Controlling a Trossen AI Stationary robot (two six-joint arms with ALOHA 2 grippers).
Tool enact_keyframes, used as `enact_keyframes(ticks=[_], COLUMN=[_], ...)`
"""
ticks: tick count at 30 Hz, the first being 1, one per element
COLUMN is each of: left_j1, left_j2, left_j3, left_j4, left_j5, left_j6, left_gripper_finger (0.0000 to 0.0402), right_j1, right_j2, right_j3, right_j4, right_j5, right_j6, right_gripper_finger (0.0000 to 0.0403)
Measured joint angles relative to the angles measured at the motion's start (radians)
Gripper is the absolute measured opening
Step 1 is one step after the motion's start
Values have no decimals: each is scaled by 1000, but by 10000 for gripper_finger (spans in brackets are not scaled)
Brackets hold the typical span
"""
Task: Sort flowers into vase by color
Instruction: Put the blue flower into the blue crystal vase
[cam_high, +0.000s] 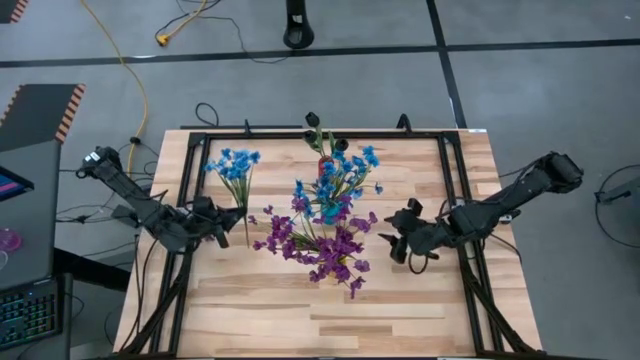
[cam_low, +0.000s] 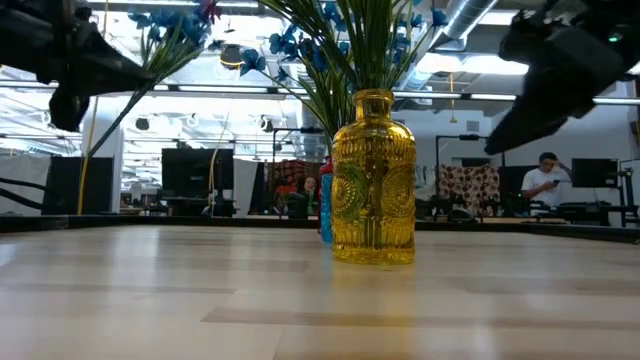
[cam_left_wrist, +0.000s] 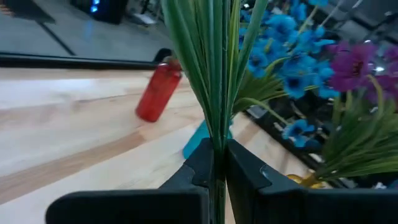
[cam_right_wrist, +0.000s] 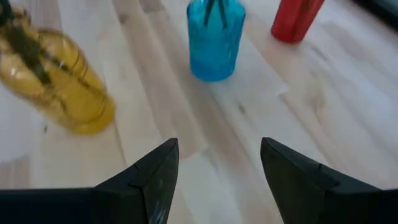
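A blue-flowered sprig on thin green stems is in my left gripper, which is shut on it at the table's left side. The sprig's blue heads point toward the far edge. At the table's centre stand three vases. A yellow glass vase holds purple blooms. A blue vase holds blue clusters. A red vase holds dark buds. My right gripper is open, hovering to the right of the vases. My left gripper pinches the sprig's bundle of green stems between its two fingers, low on the stems. The fingers come from the table's left and lie across the stems. The sprig is lifted clear of the table and tilted, with its blue heads uppermost.
A black metal frame runs along the table's left, far and right sides. Bare wood lies along the near edge. Beyond the table, a person sits in the room.
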Motion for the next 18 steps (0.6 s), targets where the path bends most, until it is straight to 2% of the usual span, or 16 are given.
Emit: enact_keyframes(ticks=[4, 10, 18], left_j1=[64, 216, 422], left_j2=[28, 129, 295], left_j3=[-59, -78, -78], left_j4=[238, 439, 921], left_j5=[73, 246, 459], left_j6=[146, 267, 631], left_gripper_finger=[9, 9, 9], right_j1=[-46, -101, -182], right_j2=[0, 29, 171], right_j3=[0, 0, 0], right_j4=[74, 187, 320], right_j5=[0, -1, -2], right_j6=[-95, -208, -245], right_gripper_finger=[256, 256, 256])
